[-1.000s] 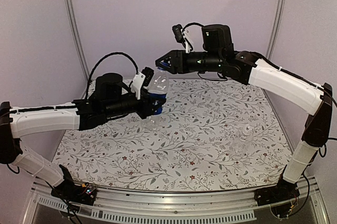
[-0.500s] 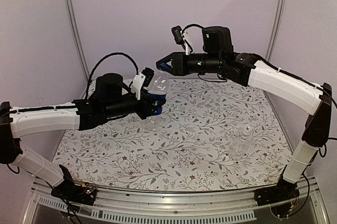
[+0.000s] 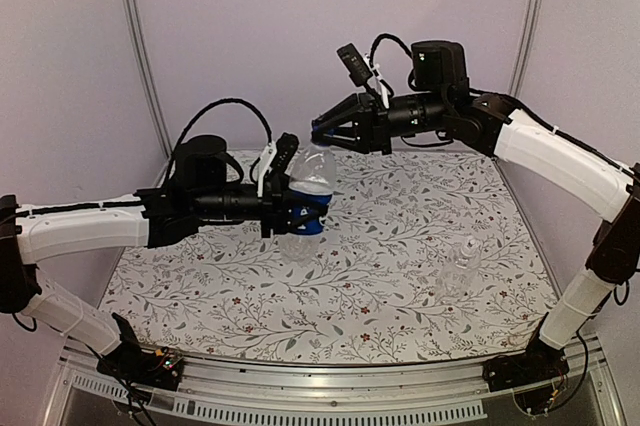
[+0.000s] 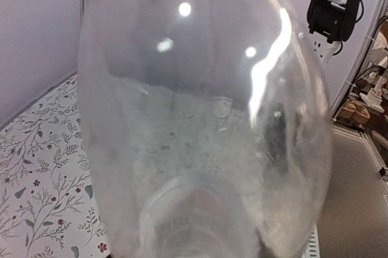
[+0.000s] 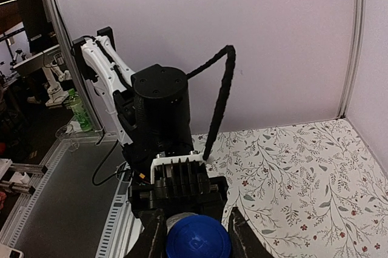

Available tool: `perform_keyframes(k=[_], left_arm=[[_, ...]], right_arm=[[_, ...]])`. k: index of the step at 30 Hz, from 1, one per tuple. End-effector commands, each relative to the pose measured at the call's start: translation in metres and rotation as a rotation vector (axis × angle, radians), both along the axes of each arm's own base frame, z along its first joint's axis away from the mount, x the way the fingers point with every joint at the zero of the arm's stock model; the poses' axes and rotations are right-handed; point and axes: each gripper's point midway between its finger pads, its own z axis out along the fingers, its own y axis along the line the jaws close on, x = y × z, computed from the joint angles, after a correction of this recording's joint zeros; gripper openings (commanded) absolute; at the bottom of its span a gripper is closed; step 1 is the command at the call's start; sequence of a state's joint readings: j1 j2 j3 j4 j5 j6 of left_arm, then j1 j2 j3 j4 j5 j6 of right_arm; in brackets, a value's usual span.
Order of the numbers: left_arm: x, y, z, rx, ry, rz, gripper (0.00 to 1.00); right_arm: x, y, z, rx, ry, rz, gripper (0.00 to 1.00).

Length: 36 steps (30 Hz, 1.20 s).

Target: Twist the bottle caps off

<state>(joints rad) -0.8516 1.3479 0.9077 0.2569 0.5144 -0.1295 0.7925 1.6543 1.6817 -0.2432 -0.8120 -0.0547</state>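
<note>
- The left gripper [image 3: 298,214] is clamped across the blue label of the labelled bottle [image 3: 312,174]. It holds the bottle upright, clear of the counter [image 3: 380,296]. I judge this is to keep the body from turning while the top is worked.
- The right gripper [image 3: 322,136] reaches in level from the far side and sits directly above the left gripper, at the bottle's neck. Its fingers are closed on the blue cap [image 5: 198,238], one on each side, which is the grip a twist needs.
- The unlabelled bottle [image 3: 461,264] stands on the counter well apart from both grippers, below and to the outside of the right one. It looks parked there until the held bottle is finished.
- Hard to make out, in the left wrist view: the held bottle's clear shoulder fills the picture. Neither the left gripper's own fingers nor the neck can be seen there.
- In the top view the right gripper's fingers cover the blue cap almost wholly. The right wrist view cuts the cap off at the bottom edge.
- I cannot tell whether the blue cap sits on its thread or has come free.
- The unlabelled bottle's pale cap is too faint against the patterned counter to place.
</note>
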Motion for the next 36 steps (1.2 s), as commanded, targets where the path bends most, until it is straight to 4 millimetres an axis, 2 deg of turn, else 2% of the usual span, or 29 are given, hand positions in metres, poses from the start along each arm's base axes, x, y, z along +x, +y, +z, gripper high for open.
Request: perform_keyframes(k=[1, 5, 11, 15, 19, 22, 26, 29, 36], left_arm=[[-0.024, -0.006, 0.017, -0.064, -0.014, -0.146, 0.35], [-0.015, -0.004, 0.016, -0.056, -0.016, -0.095, 0.35], [0.000, -0.001, 0.013, -0.035, -0.021, -0.007, 0.35], [0.007, 0.001, 0.010, -0.024, -0.019, 0.030, 0.35], [0.013, 0.003, 0.008, -0.016, -0.017, 0.064, 0.35], [0.024, 0.007, 0.005, 0.000, -0.013, 0.132, 0.35], [0.041, 0.012, 0.001, 0.033, 0.001, 0.244, 0.35], [0.046, 0.014, 0.000, 0.040, -0.001, 0.278, 0.35], [0.049, 0.015, -0.006, 0.071, -0.009, 0.317, 0.35]], right_arm=[[-0.011, -0.002, -0.009, -0.012, -0.038, 0.115, 0.13], [-0.005, 0.000, -0.012, -0.022, -0.025, 0.088, 0.19], [0.009, 0.000, -0.012, -0.036, -0.001, -0.001, 0.41], [0.012, 0.000, -0.010, -0.030, 0.022, -0.029, 0.72], [0.015, -0.002, -0.006, -0.021, 0.038, -0.061, 0.92], [0.025, -0.006, 0.001, 0.001, 0.058, -0.145, 0.96], [0.053, -0.016, 0.012, 0.059, 0.168, -0.356, 0.96], [0.070, -0.020, 0.014, 0.087, 0.228, -0.481, 0.96], [0.077, -0.006, 0.020, 0.117, 0.270, -0.537, 0.96]])
